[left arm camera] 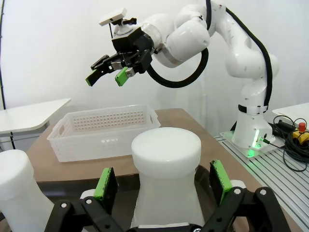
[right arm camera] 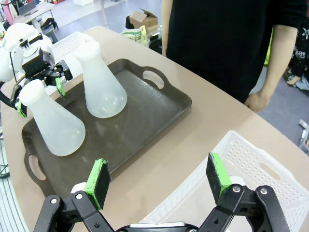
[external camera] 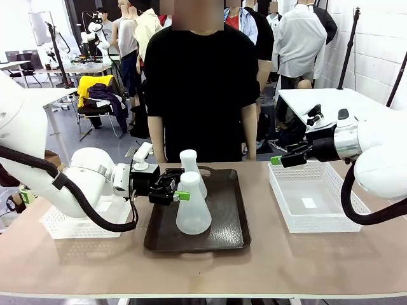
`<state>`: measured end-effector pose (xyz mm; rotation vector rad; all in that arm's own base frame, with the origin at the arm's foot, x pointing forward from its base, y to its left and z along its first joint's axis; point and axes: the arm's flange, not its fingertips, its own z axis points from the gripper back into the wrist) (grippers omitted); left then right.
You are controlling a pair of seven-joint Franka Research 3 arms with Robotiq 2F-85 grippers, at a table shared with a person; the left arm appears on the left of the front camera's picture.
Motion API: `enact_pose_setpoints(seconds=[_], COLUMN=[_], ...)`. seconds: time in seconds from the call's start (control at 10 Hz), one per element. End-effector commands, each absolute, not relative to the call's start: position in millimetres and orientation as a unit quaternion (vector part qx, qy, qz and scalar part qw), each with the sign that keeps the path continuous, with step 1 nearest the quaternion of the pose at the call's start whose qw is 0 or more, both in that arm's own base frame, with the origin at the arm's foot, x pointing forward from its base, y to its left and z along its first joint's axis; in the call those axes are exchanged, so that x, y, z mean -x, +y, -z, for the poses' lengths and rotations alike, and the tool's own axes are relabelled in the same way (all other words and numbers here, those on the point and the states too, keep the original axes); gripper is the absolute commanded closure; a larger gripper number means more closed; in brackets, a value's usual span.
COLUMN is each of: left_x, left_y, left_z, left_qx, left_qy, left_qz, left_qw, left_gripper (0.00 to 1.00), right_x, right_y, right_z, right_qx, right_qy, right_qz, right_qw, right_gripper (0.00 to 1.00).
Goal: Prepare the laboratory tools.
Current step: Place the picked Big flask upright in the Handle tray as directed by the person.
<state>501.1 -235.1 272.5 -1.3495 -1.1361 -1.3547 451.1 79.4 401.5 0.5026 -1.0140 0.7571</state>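
My left gripper (external camera: 180, 189) stands apart around the neck of the near translucent frosted-white plastic conical flask (external camera: 193, 213), pads not touching. It sits on the dark brown rectangular tray (external camera: 230, 219); the second such flask (external camera: 193, 173) stands at its twelve o'clock. My right gripper (external camera: 276, 161) hangs open above the white mesh basket (external camera: 340, 200).

On the table (external camera: 267, 267), the tray (external camera: 229, 216) sits at centre holding two flasks, the near flask (external camera: 193, 213) at six o'clock of the far flask (external camera: 191, 166), with one basket (external camera: 318, 197) at three o'clock of the tray and another basket (external camera: 82, 225) at nine o'clock.
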Motion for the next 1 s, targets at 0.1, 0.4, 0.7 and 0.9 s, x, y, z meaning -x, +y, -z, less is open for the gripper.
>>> enact_pose_setpoints(seconds=[0.1,0.4,0.7,0.9], left_x=[-501.0,-501.0,-501.0,-501.0], left_y=[-236.6,-236.6,-236.6,-236.6], left_z=[-272.6,-272.6,-272.6,-272.6], left_qx=[0.544,0.544,0.544,0.544], left_qy=[-0.468,-0.468,-0.468,-0.468], left_qz=[0.543,0.543,0.543,0.543], left_qw=[0.436,0.436,0.436,0.436], left_gripper=[0.00,0.00,0.00,0.00], right_x=[-449.3,-449.3,-449.3,-449.3], right_y=[79.2,79.2,79.2,79.2], right_z=[-404.6,-404.6,-404.6,-404.6], right_qx=[-0.234,-0.234,-0.234,-0.234], right_qy=[-0.469,-0.469,-0.469,-0.469], right_qz=[-0.347,-0.347,-0.347,-0.347], right_qw=[0.778,0.778,0.778,0.778], right_gripper=[0.00,0.00,0.00,0.00])
